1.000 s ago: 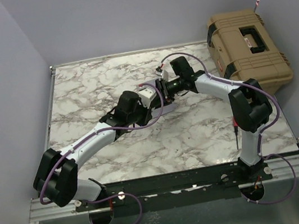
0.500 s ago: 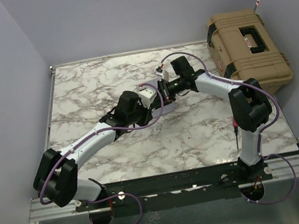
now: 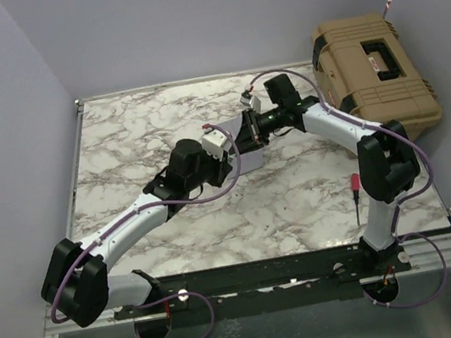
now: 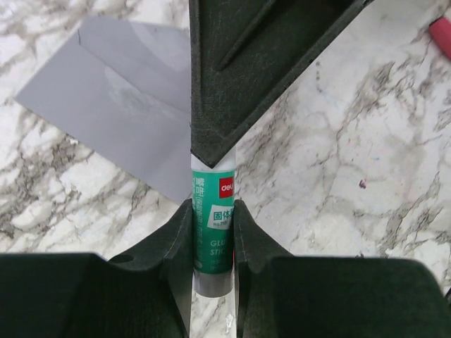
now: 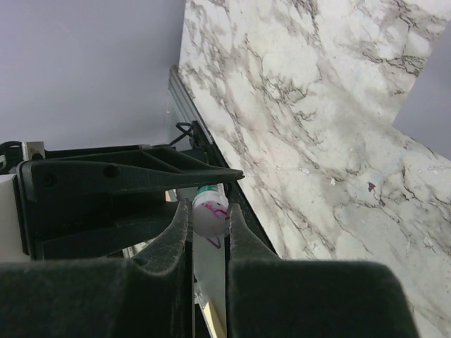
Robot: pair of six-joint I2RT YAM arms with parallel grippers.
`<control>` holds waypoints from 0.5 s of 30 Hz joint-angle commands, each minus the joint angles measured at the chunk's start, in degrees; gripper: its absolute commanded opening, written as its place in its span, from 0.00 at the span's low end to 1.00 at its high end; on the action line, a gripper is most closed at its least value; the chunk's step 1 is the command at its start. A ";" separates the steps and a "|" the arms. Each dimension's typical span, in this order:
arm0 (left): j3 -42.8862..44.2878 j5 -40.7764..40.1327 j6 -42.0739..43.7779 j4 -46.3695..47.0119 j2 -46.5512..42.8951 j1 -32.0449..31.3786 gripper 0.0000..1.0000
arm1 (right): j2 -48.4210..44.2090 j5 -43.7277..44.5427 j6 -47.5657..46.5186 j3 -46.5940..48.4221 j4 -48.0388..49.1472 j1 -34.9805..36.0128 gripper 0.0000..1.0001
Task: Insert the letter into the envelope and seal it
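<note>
The grey-lavender envelope (image 4: 120,98) lies flat on the marble table (image 3: 142,131); it also shows in the top view (image 3: 247,161) under the two grippers. My left gripper (image 4: 213,211) is shut on the body of a green glue stick (image 4: 213,232) and holds it above the table. My right gripper (image 5: 209,215) is shut on the stick's white cap end (image 5: 209,210), facing the left gripper (image 3: 230,144) tip to tip. The right gripper (image 3: 250,124) is tilted up. I cannot tell whether the cap is off. The tan letter is out of view.
A tan toolbox (image 3: 373,68) stands at the back right, on the table's corner. A small red pen-like thing (image 3: 354,184) lies on the table near the right arm's base; it also shows in the left wrist view (image 4: 441,34). Lavender walls close in the left and back.
Both grippers have risen with the glue stick between them. The right wrist has shifted back and right, the left wrist a little left. More of the envelope shows beneath them.
</note>
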 commanded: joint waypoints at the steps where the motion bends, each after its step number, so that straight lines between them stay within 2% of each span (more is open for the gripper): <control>1: -3.45 2.38 -0.85 -8.87 -2.30 0.01 0.00 | -3.84 6.62 3.61 3.79 3.88 -7.17 0.00; 10: -2.88 3.93 -0.09 -8.89 -2.49 0.03 0.00 | -3.62 4.25 5.96 2.56 6.37 -11.02 0.00; 15: -2.79 2.45 0.47 -8.97 -2.80 0.19 0.00 | -2.30 3.68 0.46 6.44 -0.27 -11.70 0.00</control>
